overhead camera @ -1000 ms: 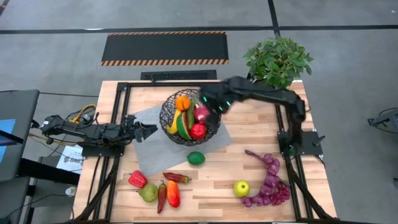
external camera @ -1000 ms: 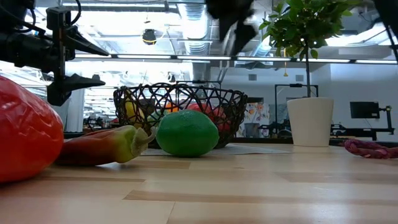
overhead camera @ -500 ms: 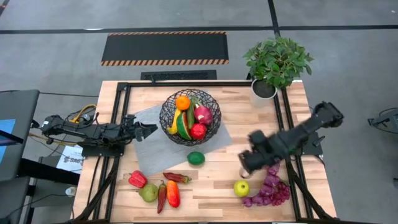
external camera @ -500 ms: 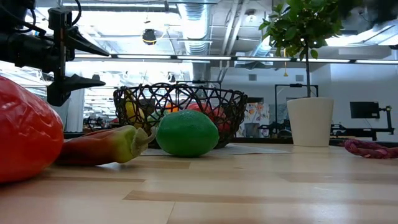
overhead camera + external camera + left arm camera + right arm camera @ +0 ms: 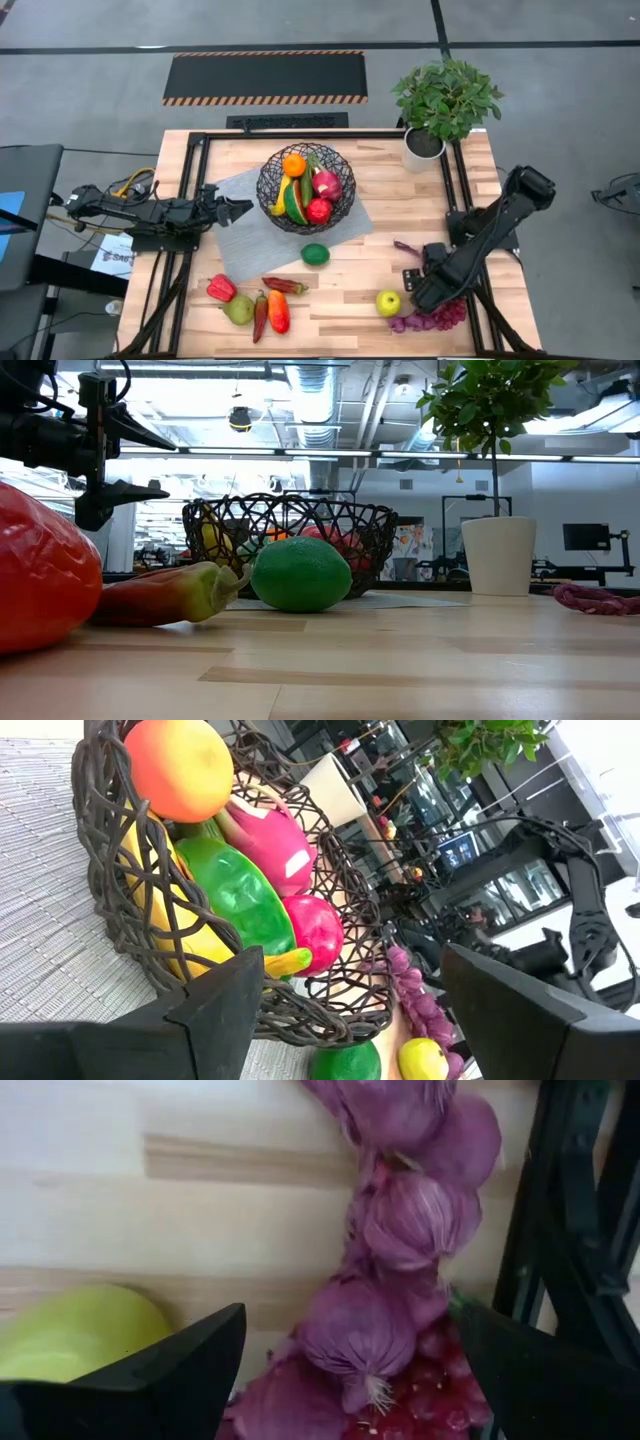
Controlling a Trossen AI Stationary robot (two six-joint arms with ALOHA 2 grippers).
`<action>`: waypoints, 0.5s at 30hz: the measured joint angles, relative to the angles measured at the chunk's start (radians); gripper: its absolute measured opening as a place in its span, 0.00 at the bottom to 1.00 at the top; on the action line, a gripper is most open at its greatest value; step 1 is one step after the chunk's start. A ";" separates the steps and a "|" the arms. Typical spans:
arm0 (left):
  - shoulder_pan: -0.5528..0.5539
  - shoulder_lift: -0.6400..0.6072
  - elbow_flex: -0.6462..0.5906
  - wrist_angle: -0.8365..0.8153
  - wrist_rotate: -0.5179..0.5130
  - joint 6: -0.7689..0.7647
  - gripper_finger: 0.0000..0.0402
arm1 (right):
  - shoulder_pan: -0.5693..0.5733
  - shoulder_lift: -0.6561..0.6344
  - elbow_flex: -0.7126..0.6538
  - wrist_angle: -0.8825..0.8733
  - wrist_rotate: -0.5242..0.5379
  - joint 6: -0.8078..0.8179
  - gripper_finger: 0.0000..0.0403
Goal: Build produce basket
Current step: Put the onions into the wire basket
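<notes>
Fingers of the left gripper (image 5: pixel 240 209) stand apart, empty, waiting beside the basket (image 5: pixel 305 188), which sits mid-table on a grey mat (image 5: pixel 240 240) holding several pieces of produce. A lime (image 5: pixel 315 254), peppers (image 5: pixel 270 305) and pear (image 5: pixel 238 311) lie loose. Right gripper (image 5: pixel 415 290) hangs open over purple bulbs (image 5: pixel 385 1290), likely the next pick; the yellow-green apple (image 5: pixel 388 302) crowds close alongside.

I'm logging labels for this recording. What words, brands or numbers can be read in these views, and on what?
"SAF": only these opening letters read on the white paper sheet under the left arm at the table's left edge; the rest is too small.
Posters on the far wall in the low view: too blurred to read.
Nothing readable on the basket or the white plant pot.
</notes>
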 joint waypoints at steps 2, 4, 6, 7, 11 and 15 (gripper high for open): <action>0.000 0.000 0.000 0.000 0.000 0.000 0.72 | 0.000 0.019 -0.018 0.052 -0.022 0.001 0.95; 0.000 0.000 0.000 0.000 0.000 0.002 0.72 | -0.001 0.027 -0.033 0.123 -0.030 0.003 0.94; 0.000 0.000 0.000 0.000 0.000 0.014 0.72 | -0.001 0.031 -0.049 0.189 -0.030 0.008 0.93; 0.000 0.000 0.000 0.000 0.000 0.022 0.72 | -0.004 0.031 -0.057 0.221 -0.031 0.010 0.93; 0.000 0.000 0.000 0.000 0.000 0.027 0.72 | -0.021 0.030 -0.084 0.305 -0.039 0.020 0.86; 0.000 0.000 0.000 0.000 0.006 0.039 0.72 | -0.054 0.030 -0.087 0.293 -0.048 0.025 0.73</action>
